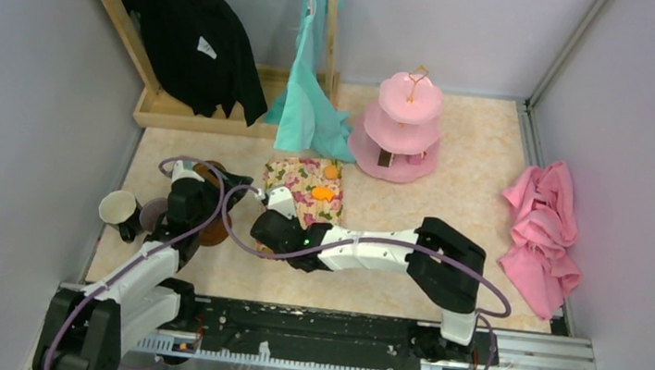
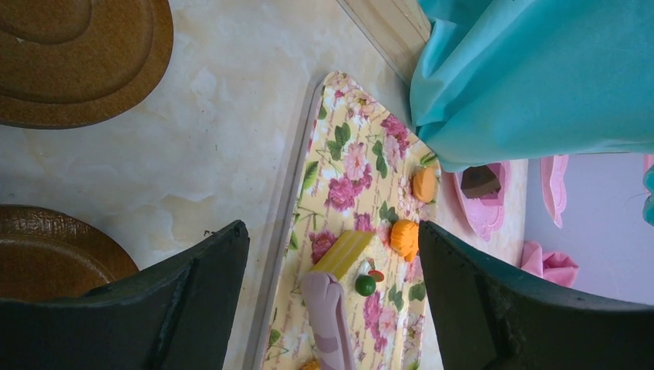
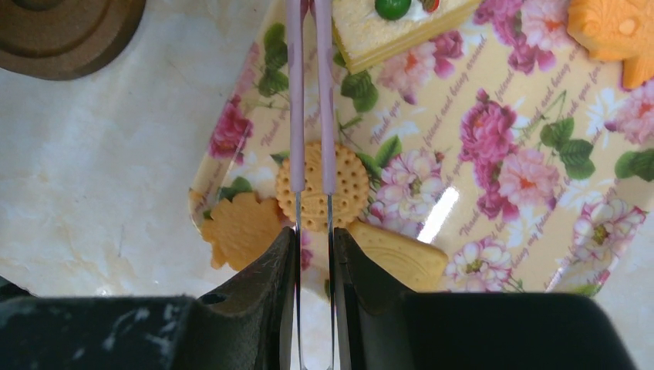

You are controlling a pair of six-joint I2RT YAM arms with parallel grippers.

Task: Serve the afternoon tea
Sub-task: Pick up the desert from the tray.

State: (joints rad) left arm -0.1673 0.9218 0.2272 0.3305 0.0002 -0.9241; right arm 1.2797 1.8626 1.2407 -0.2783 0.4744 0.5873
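Teal cloth [image 1: 309,108], black shirt [image 1: 191,39], pink cloth [image 1: 546,233]

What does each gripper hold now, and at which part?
The right gripper clamps pink tongs by their thin bare arms, below the pink tips. The left gripper is open and holds nothing.

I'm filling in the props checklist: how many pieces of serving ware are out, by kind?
Mugs: 2, a cream mug and a mauve-grey mug
Saucers: 2, upper saucer and lower saucer in the left wrist view
Tiered stand: 1
Floral tray: 1
Tongs: 1
Total: 7
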